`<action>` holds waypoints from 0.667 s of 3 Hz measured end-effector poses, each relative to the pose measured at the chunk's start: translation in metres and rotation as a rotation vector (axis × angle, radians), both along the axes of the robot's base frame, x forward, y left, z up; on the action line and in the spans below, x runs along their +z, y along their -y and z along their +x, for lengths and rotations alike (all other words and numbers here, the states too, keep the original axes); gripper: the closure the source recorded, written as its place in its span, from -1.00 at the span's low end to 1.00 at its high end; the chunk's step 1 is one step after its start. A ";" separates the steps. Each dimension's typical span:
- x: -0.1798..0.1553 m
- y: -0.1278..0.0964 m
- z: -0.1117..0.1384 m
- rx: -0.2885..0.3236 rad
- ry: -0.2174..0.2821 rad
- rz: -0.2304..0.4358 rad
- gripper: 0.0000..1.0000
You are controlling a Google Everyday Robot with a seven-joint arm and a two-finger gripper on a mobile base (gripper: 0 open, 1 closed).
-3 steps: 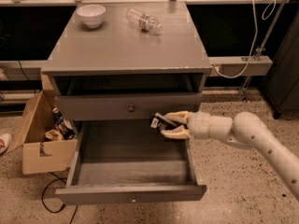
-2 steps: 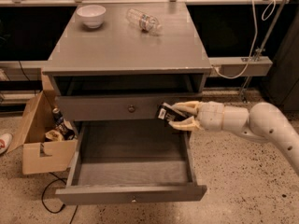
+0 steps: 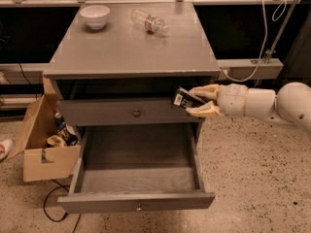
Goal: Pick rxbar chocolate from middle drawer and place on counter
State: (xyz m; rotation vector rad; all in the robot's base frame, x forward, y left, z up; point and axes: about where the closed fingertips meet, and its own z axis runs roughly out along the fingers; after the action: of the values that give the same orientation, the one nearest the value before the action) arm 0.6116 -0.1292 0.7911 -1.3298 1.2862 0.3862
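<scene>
Gripper (image 3: 195,101) centre right of frame, jaws clamped on rxbar chocolate (image 3: 181,99); bar hangs above open middle drawer (image 3: 137,201), below counter (image 3: 131,52) edge; my read: lift clear of edge first, then swing in; set down short of bottle (image 3: 149,22), bowl (image 3: 95,16).

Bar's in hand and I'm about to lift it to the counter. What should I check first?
1. Hold: gripper shut on bar, ok.
2. Clear of drawer: bar is out of the open drawer, in front of the upper drawer, ok.
3. Height: gripper is below the counter edge, not ok.
4. Landing spot: counter front is bare; bowl and bottle sit at the back, ok.
5. Grip firmness: cannot tell.
</scene>
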 end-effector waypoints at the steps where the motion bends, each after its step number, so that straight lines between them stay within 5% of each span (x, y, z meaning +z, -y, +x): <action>1: 0.018 -0.007 0.012 0.025 -0.009 -0.002 1.00; 2: 0.058 -0.015 0.034 0.057 0.018 -0.021 1.00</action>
State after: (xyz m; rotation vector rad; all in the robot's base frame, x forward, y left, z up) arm 0.6460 -0.1141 0.8489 -1.3870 1.2428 0.4007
